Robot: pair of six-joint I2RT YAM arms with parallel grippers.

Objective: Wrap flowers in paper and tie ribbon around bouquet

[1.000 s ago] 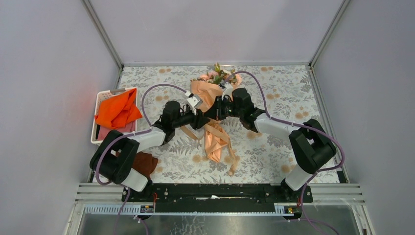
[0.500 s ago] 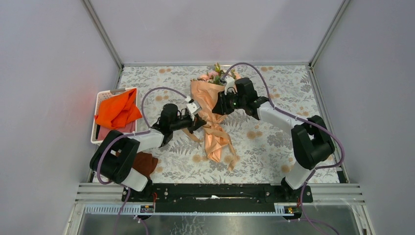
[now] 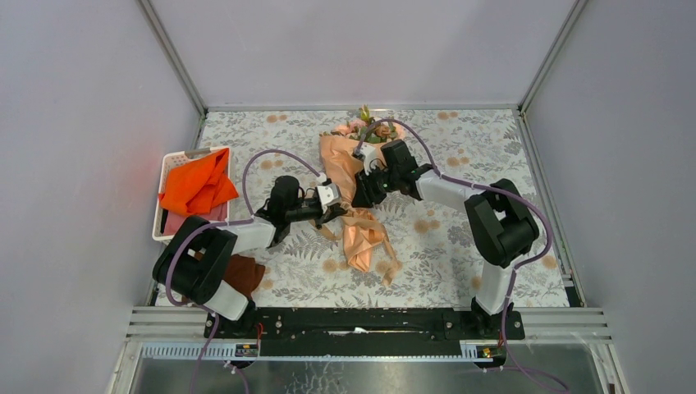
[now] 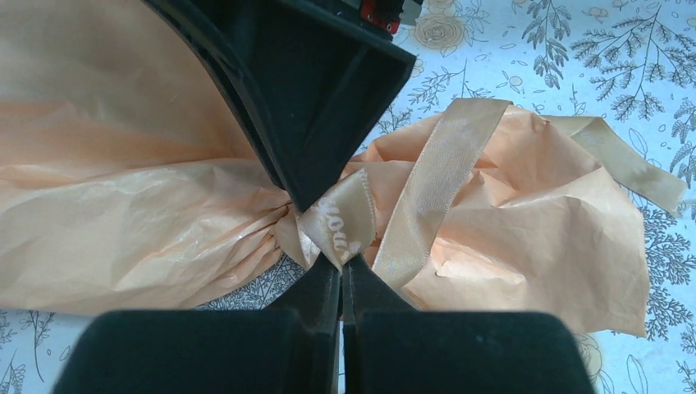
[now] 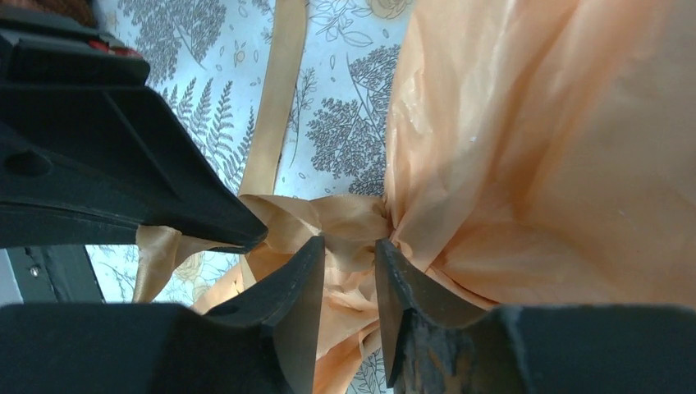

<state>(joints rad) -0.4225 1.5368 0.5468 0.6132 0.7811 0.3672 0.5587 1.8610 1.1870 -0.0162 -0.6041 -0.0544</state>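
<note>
The bouquet lies along the table's middle: pink flowers (image 3: pixel 365 129) at the far end and a peach paper (image 3: pixel 339 160) cone that narrows to a crumpled tail. At its pinched neck sits the tan ribbon (image 4: pixel 349 226), with one strip running off across the paper (image 4: pixel 533 222). My left gripper (image 4: pixel 342 261) is shut on a printed ribbon loop at that neck. My right gripper (image 5: pixel 349 246) comes from the other side, jaws apart around the ribbon knot (image 5: pixel 341 217), tips beside it. In the top view the left gripper (image 3: pixel 337 203) and right gripper (image 3: pixel 359 195) almost meet.
A white basket (image 3: pixel 194 153) at the left edge holds a bright orange cloth (image 3: pixel 197 187). A dark brown cloth (image 3: pixel 244 275) lies by the left arm's base. A loose ribbon end (image 3: pixel 387 275) trails toward the near side. Walls enclose the table on three sides.
My left jaws have closed on the ribbon loop. My right jaws have opened; that arm swung up toward the flowers, then came back to the neck.
</note>
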